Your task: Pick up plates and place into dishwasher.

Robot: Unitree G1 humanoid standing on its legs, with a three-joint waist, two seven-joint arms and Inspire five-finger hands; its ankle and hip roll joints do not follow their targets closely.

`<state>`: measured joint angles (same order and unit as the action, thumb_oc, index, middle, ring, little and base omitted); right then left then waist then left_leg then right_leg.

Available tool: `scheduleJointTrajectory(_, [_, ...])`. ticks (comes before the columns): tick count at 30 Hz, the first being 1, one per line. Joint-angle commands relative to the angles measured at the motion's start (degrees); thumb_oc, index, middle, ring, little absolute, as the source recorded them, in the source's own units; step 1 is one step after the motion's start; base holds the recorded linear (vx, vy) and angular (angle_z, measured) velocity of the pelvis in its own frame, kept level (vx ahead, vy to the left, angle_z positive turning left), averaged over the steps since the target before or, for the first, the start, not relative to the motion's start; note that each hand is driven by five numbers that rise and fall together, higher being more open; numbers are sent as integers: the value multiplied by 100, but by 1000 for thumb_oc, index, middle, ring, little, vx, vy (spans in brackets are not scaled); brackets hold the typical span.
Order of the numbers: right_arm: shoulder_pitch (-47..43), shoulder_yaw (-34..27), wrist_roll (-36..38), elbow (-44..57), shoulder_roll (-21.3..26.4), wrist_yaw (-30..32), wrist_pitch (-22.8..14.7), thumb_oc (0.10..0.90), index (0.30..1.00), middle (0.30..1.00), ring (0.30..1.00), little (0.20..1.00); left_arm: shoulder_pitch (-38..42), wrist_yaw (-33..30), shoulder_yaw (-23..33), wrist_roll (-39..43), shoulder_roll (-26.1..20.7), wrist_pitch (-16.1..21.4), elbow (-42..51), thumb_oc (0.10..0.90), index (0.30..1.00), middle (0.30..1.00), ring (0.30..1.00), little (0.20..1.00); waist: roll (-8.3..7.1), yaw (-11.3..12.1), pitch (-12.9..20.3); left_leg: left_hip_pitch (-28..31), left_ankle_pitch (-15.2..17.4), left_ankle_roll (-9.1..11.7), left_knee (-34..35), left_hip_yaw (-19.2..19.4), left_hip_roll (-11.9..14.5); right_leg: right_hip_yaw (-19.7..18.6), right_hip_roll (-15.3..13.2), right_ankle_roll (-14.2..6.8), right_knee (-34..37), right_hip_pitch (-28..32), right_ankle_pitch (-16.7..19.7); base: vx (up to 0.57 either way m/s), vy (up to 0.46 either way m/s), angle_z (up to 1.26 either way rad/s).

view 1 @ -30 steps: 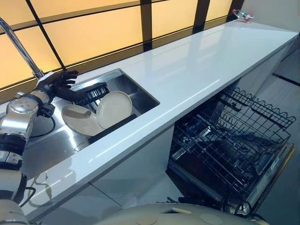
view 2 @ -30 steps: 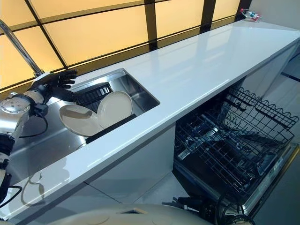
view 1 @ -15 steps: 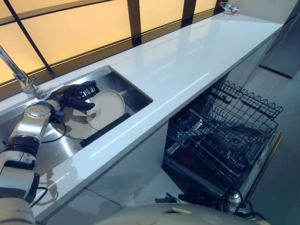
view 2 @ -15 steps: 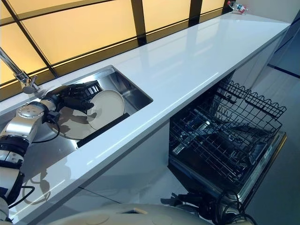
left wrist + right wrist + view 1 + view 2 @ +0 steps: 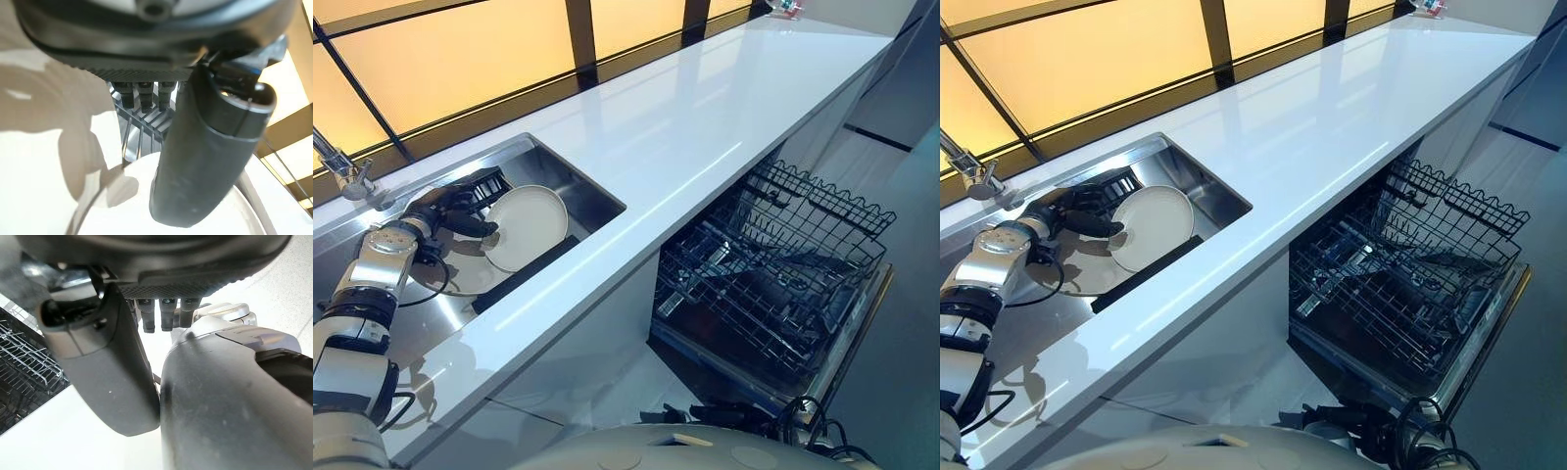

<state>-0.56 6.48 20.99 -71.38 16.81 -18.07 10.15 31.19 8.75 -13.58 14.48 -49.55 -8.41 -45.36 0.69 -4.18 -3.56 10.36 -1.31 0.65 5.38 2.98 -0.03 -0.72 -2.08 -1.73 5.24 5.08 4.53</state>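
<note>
Plates sit in the steel sink [image 5: 592,201]: one cream plate [image 5: 524,227] leans tilted against a dark rack [image 5: 487,183] at the sink's back, and a second plate [image 5: 460,274] lies flatter beside it, partly under the first. Our left hand [image 5: 450,211] is down in the sink at the tilted plate's rim, thumb lying across its face in the left wrist view and fingers reaching behind the edge; they have not closed on it yet. Our right hand [image 5: 122,357] shows in its own wrist view with the thumb extended, holding nothing. A long white counter [image 5: 705,117] runs away to the right, with amber window panels [image 5: 460,49] behind it. Below the counter's front edge the dishwasher [image 5: 773,284] stands open, its wire rack [image 5: 803,215] pulled out over pale floor [image 5: 901,392].
</note>
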Motion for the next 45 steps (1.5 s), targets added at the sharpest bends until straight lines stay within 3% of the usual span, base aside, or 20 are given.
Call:
scheduleJointTrajectory(1, [345,337,-169,-267,239,-89,91,800,900,900,900,900,1017,-344,556,12,-216,419,-118,800,900,900,900,900,-28,-111,-34,-285,308,-433,-235,214,-520,-143,-37,-383,-202,-146,84,6,-5,-6])
scheduleJointTrajectory(13, [338,346,-221,-266,257,-132,69,800,900,900,900,900,1212,49,417,363,-126,338,-367,800,900,900,900,900,-54,-182,-59,-306,327,-427,-285,283,-511,-225,-27,-411,-227,-192,113,11,-4,-5])
scheduleJointTrajectory(22, [323,270,-279,-325,279,-179,16,800,900,900,900,900,1264,1181,272,1046,-9,292,-163,800,900,900,900,900,-44,-186,-84,-309,326,-412,-286,309,-501,-262,-25,-432,-200,-190,141,-2,-5,-1])
scheduleJointTrajectory(28, [280,192,-413,-323,353,-210,44,800,900,900,900,900,1358,2520,101,1770,-116,-619,-99,800,900,900,900,900,26,-203,-76,-296,314,-402,-282,288,-505,-296,-19,-440,-198,-183,152,0,0,0])
scheduleJointTrajectory(29, [265,182,-435,-329,373,-214,51,800,900,900,900,900,1405,2726,58,1834,-138,-783,-130,622,747,747,747,722,44,-211,-77,-297,312,-404,-284,273,-511,-309,-18,-439,-196,-183,153,0,0,0])
scheduleJointTrajectory(30, [252,172,-454,-343,396,-225,49,800,900,900,900,900,1450,2942,21,1852,-175,-901,-171,608,735,735,735,708,63,-218,-78,-298,310,-401,-288,257,-514,-322,-18,-438,-193,-181,155,0,0,0])
scheduleJointTrajectory(31, [241,167,-469,-357,413,-233,49,800,900,900,900,900,1502,3081,-20,1905,-210,-1035,-201,454,604,604,604,554,78,-225,-77,-299,309,-400,-294,249,-516,-329,-20,-438,-192,-180,159,0,0,0])
scheduleJointTrajectory(33, [216,162,-508,-392,448,-246,40,800,900,900,900,900,1635,3425,-131,1858,-299,-1212,-272,358,521,521,521,458,120,-239,-69,-298,306,-395,-299,241,-522,-340,-22,-440,-179,-170,162,0,0,0])
scheduleJointTrajectory(34, [209,162,-502,-397,463,-249,31,800,900,900,900,900,1700,3528,-196,1835,-350,-1257,-314,276,451,451,451,376,138,-246,-66,-294,308,-393,-299,242,-525,-340,-22,-441,-171,-165,163,0,0,0])
scheduleJointTrajectory(35, [196,153,-495,-411,479,-254,20,800,900,900,900,900,1755,3610,-252,1801,-394,-1228,-356,141,335,335,335,241,156,-250,-60,-296,310,-391,-301,238,-531,-342,-22,-443,-163,-161,160,0,0,0])
scheduleJointTrajectory(36, [173,152,-464,-418,494,-251,18,800,900,900,900,900,1831,3623,-313,1818,-463,-1176,-394,100,300,300,300,200,177,-251,-55,-301,314,-389,-309,230,-537,-345,-20,-439,-155,-156,154,0,0,0])
scheduleJointTrajectory(40, [168,141,-352,-428,510,-252,-51,800,900,900,900,900,2007,3447,-375,1944,-557,-1061,-425,100,300,300,300,200,198,-256,-30,-306,314,-372,-316,214,-545,-349,-12,-433,-132,-136,140,-2,-3,-1])
scheduleJointTrajectory(42, [160,138,-280,-425,515,-252,-82,800,900,900,900,900,2092,3433,-400,1961,-586,-1023,-472,182,371,371,371,282,201,-260,-16,-302,304,-365,-308,201,-544,-354,-2,-427,-124,-131,140,-8,-14,-7])
scheduleJointTrajectory(45, [144,127,-124,-374,525,-261,-183,800,900,900,900,900,2213,3390,-432,2037,-630,-978,-508,136,331,331,331,236,204,-271,5,-295,295,-359,-285,155,-547,-389,24,-413,-120,-128,129,-13,-18,-7])
